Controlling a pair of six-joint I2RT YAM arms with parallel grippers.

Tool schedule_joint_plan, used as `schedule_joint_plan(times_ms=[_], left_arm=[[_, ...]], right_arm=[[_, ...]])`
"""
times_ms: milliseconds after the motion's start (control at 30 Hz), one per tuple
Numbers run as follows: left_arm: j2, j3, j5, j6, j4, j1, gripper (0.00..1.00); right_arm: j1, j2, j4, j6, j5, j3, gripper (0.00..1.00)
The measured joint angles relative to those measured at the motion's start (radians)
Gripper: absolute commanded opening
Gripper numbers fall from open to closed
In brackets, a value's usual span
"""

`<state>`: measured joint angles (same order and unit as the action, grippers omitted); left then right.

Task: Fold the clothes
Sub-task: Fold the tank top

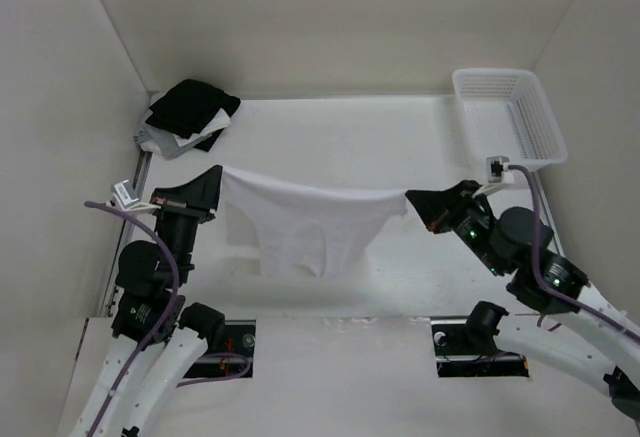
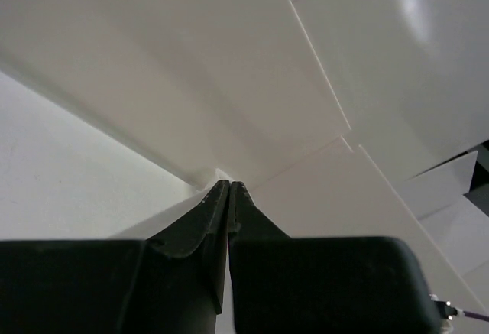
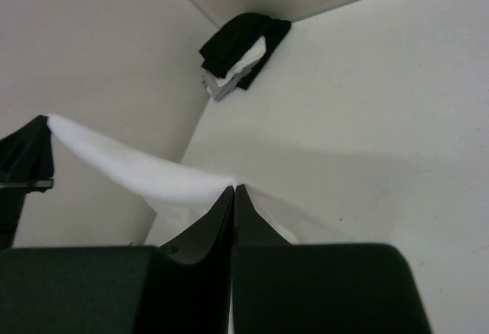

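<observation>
So left gripper and right gripper are each pinched tight on a tank top corner, cloth strung between the 2. I'd lower both evenly so it lands flat.

Lab rig: white booth walls w/ white table.

Soft, even light lit the surface; only a faint shadow lay beneath the tank top. Both wrist views were dimmer, the left tool and right tool dark and blurred.
</observation>
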<state>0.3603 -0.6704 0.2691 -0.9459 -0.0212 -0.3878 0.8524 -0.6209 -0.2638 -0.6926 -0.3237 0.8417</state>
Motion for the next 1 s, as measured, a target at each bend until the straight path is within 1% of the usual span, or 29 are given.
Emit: schedule_joint_plan(times_ms=[133,167,233,300,400,500,600,667,733,800,833,900,1000], left_arm=[[-0.039,-0.018,0.040,0.005,-0.110,-0.074,0.00],[-0.034,-0.016,0.049,0.008,-0.133,-0.085,0.00],[-0.004,-0.010,0.065,0.012,-0.153,-0.101,0.00],[0.048,0.010,0.077,0.018,-0.139,-0.099,0.00],[0.198,0.065,0.084,0.026,-0.068,-0.060,0.00],[0.443,0.098,0.073,0.028,0.034,0.015,0.00],[0.757,0.078,0.053,0.031,0.159,0.074,0.01],[0.955,0.023,0.028,0.031,0.212,0.100,0.01],[1.136,-0.066,0.003,0.029,0.252,0.122,0.01],[1.262,-0.156,-0.024,0.024,0.283,0.142,0.01],[1.305,-0.194,-0.039,0.020,0.298,0.152,0.01],[1.338,-0.232,-0.067,0.010,0.328,0.166,0.01],[1.313,-0.225,-0.094,-0.001,0.368,0.177,0.01]], right_arm=[[0.166,0.043,-0.113,-0.003,-0.130,0.090,0.00],[0.188,0.040,-0.127,-0.002,-0.153,0.101,0.00],[0.188,0.019,-0.142,0.004,-0.181,0.106,0.00],[0.125,-0.028,-0.143,0.014,-0.168,0.102,0.00],[-0.076,-0.146,-0.072,0.031,-0.066,0.058,0.00],[-0.290,-0.349,0.038,0.036,0.079,0.025,0.00],[-0.422,-0.626,0.158,0.035,0.193,0.047,0.00],[-0.472,-0.813,0.194,0.035,0.248,0.106,0.00],[-0.506,-0.986,0.215,0.038,0.295,0.199,0.00],[-0.531,-1.107,0.227,0.038,0.329,0.293,0.00],[-0.540,-1.143,0.229,0.039,0.341,0.327,0.00],[-0.552,-1.168,0.239,0.040,0.359,0.363,0.00],[-0.557,-1.128,0.263,0.041,0.369,0.348,0.00]])
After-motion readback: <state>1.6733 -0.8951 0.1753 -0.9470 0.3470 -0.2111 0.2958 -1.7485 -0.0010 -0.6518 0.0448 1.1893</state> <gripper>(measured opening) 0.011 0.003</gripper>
